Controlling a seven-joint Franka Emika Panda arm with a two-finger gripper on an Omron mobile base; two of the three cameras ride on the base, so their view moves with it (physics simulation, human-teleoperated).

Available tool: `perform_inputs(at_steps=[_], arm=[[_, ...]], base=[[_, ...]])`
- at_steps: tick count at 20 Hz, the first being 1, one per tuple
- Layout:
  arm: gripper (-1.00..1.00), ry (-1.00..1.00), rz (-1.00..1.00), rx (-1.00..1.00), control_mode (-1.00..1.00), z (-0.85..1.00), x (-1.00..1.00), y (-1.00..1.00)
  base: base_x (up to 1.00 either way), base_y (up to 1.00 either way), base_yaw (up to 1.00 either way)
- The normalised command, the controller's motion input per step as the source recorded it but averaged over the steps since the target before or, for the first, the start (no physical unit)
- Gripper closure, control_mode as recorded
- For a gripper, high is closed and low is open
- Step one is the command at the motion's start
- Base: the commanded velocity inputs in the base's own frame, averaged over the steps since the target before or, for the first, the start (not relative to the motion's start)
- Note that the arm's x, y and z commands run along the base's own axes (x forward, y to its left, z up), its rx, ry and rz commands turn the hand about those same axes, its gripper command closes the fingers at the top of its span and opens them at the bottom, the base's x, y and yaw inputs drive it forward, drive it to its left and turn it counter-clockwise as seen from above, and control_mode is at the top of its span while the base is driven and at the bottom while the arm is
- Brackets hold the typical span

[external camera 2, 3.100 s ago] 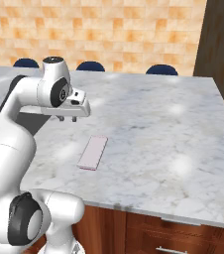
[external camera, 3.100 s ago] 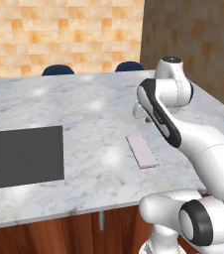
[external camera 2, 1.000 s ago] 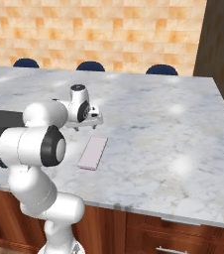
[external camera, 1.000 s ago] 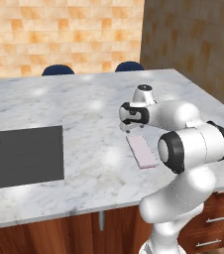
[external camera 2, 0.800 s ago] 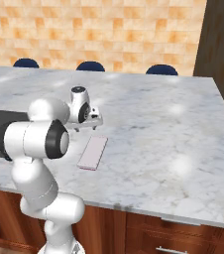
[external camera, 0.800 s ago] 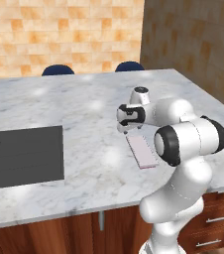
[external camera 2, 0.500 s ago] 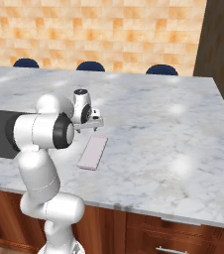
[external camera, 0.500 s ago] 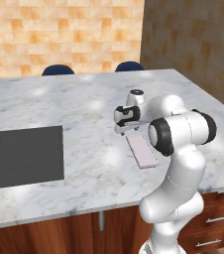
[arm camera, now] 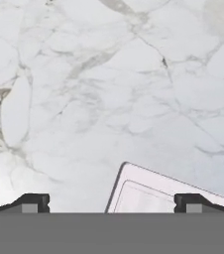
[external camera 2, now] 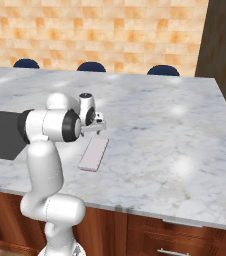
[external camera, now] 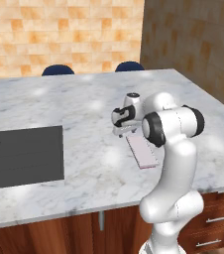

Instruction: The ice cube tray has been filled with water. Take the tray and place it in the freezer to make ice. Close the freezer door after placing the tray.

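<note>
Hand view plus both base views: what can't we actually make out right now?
- Flat pale pink ice cube tray: hand view's bottom edge cuts it off, one corner shows.
- Same tray, left base view: the white arm hides its far end.
- Water or cells in tray: too small in either base view.
- Dark grey sink: cut by left edge.

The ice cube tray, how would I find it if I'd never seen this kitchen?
Look at the big white marble counter. Near its front edge, right of the dark grey sink, a small flat tray lies just below the robot's open pincer. That is the ice cube tray: pale pink on top with magenta sides, the only pink thing there.
</note>
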Motion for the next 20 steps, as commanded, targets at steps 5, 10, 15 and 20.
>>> perform_inputs(at_steps=[5, 10, 15, 20], arm=[[-1.0, 0.0, 0.03, -0.01, -1.0, -0.44, 0.22, 0.0], [-1.0, 0.01, 0.03, -0.01, -1.0, -0.41, 0.15, 0.0], [-1.0, 0.01, 0.04, 0.0, -1.0, -0.26, 0.0, 0.0], [-1.0, 0.0, 0.01, -0.01, -1.0, -0.21, 0.01, 0.0]], base=[[0.0, 0.0, 0.0], [0.0, 0.0, 0.0], [0.0, 0.0, 0.0], [0.0, 0.0, 0.0]])
